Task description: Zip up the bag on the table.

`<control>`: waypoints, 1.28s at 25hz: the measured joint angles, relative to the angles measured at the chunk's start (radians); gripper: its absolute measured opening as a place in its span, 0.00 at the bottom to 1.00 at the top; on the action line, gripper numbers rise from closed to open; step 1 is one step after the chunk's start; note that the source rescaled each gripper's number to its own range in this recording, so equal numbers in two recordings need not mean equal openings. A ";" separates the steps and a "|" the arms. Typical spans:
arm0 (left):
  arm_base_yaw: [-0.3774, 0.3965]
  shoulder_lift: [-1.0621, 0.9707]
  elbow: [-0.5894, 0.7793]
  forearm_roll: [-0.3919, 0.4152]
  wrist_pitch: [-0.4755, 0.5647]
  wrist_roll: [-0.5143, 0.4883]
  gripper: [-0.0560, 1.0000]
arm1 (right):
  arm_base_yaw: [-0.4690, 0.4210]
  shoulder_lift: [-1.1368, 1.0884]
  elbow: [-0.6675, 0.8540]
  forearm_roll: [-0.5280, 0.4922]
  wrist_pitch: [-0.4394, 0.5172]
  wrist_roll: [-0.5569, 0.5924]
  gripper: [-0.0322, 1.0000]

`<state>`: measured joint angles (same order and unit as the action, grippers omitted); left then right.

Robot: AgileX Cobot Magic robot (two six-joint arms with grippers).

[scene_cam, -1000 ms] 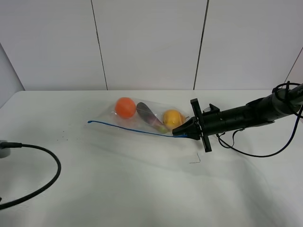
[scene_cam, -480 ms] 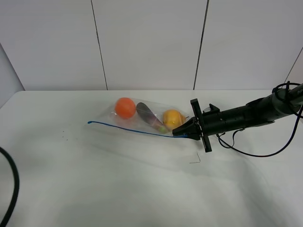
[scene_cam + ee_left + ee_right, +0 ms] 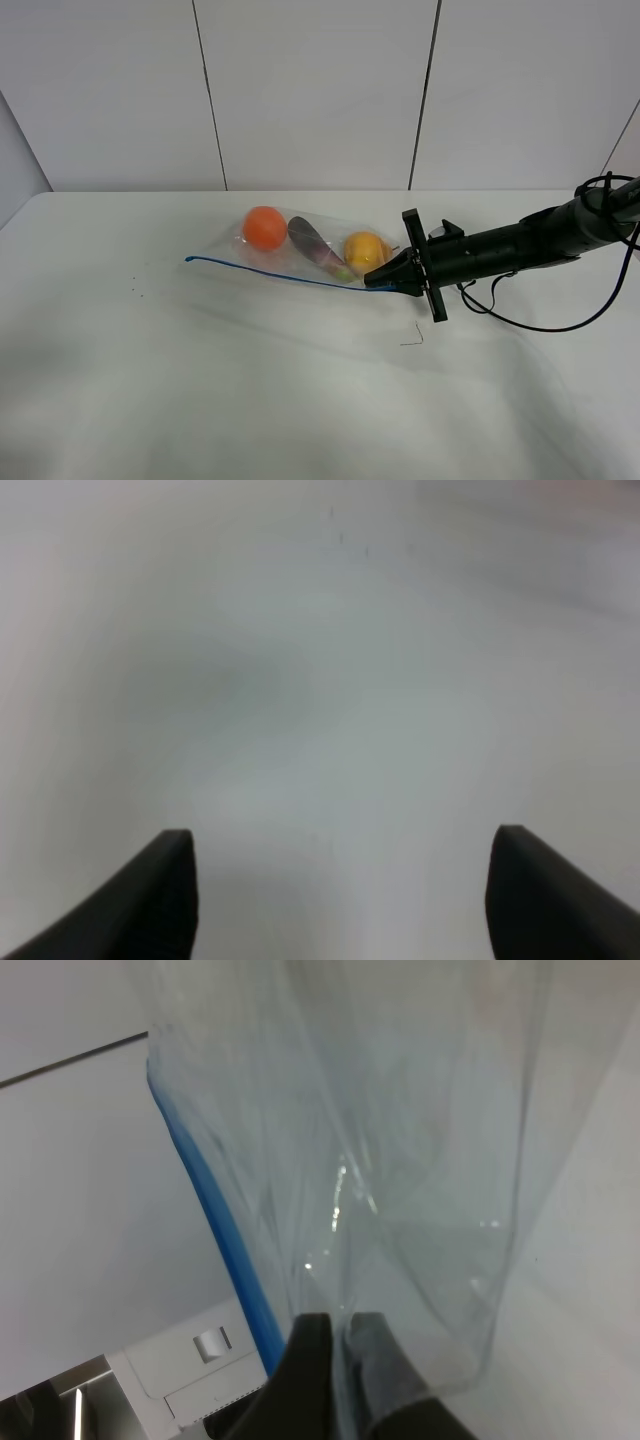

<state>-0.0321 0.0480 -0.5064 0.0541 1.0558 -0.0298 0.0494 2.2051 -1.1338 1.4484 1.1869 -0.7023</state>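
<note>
The clear bag (image 3: 300, 250) lies on the white table (image 3: 250, 390) with an orange fruit (image 3: 264, 227), a purple vegetable (image 3: 316, 247) and a yellow fruit (image 3: 365, 250) inside. Its blue zip strip (image 3: 270, 272) runs along the near edge. My right gripper (image 3: 378, 281) is shut on the bag's right corner by the strip's end; the right wrist view shows its fingers (image 3: 315, 1360) pinching clear plastic (image 3: 400, 1160) next to the blue strip (image 3: 225, 1240). My left gripper (image 3: 340, 890) is open over bare table, out of the exterior view.
A small dark wire scrap (image 3: 413, 337) lies on the table in front of the right gripper. The right arm's black cable (image 3: 540, 322) loops over the table at the right. A white panelled wall (image 3: 320, 90) stands behind.
The black cable at the left edge of the exterior view has moved out of frame. The right gripper and the bag have stayed still.
</note>
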 joint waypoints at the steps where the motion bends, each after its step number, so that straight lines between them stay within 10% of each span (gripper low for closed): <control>1: 0.000 -0.025 0.000 0.000 0.000 0.000 0.94 | 0.000 0.000 0.000 0.000 -0.001 0.000 0.03; 12: 0.000 -0.051 0.009 0.000 0.002 0.001 0.94 | 0.000 0.000 0.000 -0.019 -0.012 -0.023 0.08; 18: 0.000 -0.051 0.010 0.000 0.002 0.001 0.94 | 0.000 0.000 0.000 -0.045 -0.013 -0.023 0.85; 25: 0.000 -0.051 0.010 0.004 0.002 0.001 0.94 | -0.015 0.000 -0.069 -0.176 0.016 0.043 0.99; 32: 0.000 -0.051 0.010 0.010 0.002 0.001 0.94 | -0.006 0.000 -0.465 -0.808 0.023 0.431 1.00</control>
<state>-0.0321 -0.0026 -0.4965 0.0637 1.0573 -0.0291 0.0431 2.2050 -1.5991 0.6405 1.2099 -0.2715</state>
